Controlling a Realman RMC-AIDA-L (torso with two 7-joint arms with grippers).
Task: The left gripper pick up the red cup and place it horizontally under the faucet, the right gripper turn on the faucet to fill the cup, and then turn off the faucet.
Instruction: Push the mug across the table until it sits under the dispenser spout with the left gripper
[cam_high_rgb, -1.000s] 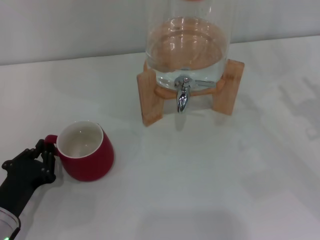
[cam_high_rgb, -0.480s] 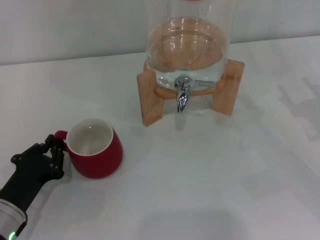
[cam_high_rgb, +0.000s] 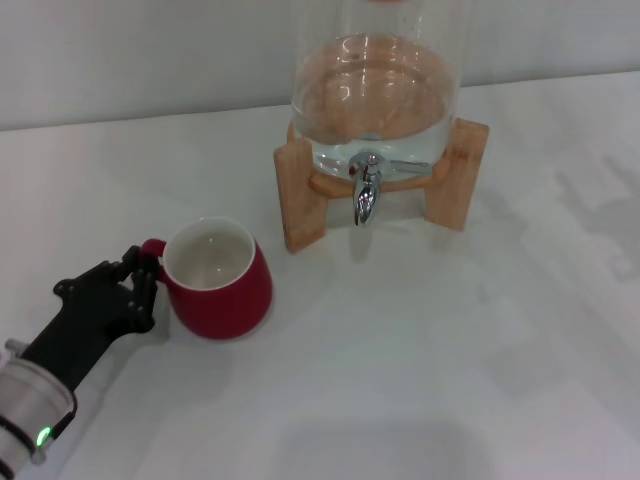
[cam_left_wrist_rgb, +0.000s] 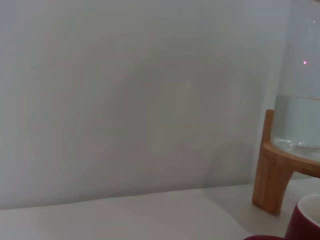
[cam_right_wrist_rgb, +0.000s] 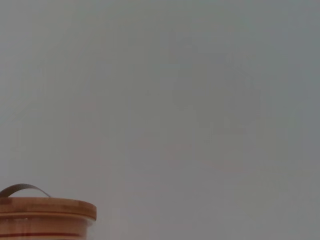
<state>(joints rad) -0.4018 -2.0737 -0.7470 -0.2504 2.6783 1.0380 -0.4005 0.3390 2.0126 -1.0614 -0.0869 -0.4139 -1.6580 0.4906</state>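
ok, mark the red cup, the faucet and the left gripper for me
red cup (cam_high_rgb: 228, 300), head view, outer red wall.
faucet (cam_high_rgb: 366, 198), head view, chrome spout.
left gripper (cam_high_rgb: 145, 277), head view, between the fingertips at the cup's handle.

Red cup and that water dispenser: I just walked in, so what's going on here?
The left claw is shut on the handle of the red cup, holding it upright on the white table. The cup sits left of the faucet, not yet under the spout. The right claw is out of view.
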